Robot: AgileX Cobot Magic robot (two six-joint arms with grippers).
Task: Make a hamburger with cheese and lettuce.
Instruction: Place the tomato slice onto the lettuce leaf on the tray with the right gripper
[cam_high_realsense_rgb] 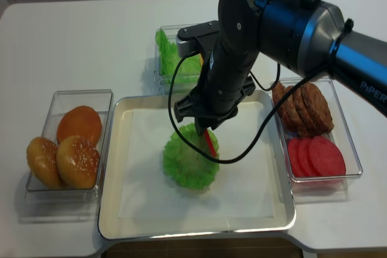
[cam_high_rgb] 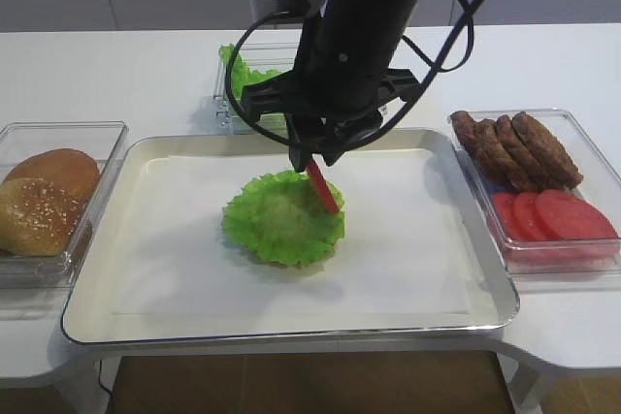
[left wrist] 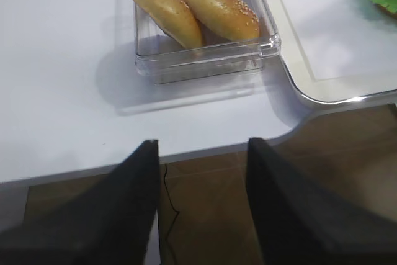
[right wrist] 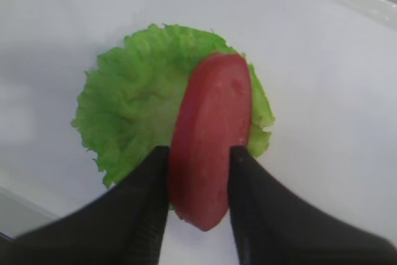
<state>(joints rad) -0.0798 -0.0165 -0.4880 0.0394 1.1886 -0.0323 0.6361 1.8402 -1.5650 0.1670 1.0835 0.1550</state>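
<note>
The tray [cam_high_rgb: 475, 269] has a shiny metal rim and a matt white paper lining [cam_high_rgb: 408, 239]. The lettuce [cam_high_rgb: 277, 225] is frilly and rough, the tomato slice [right wrist: 211, 141] smooth and dull red. The bun box [left wrist: 205, 60] is clear glossy plastic; the desk [left wrist: 62, 91] is smooth white.

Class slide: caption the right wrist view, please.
Right hand grips a tomato slice over the lettuce.

A staged food-prep bench in a lab is showing here: a plain white tabletop [cam_high_rgb: 146, 70] is carrying a metal tray [cam_high_rgb: 87, 288] lined with paper, clear plastic bins are holding buns [cam_high_realsense_rgb: 60, 155], patties [cam_high_realsense_rgb: 305, 107] and tomato slices [cam_high_realsense_rgb: 317, 155], and grey wall panels are standing behind.
</note>
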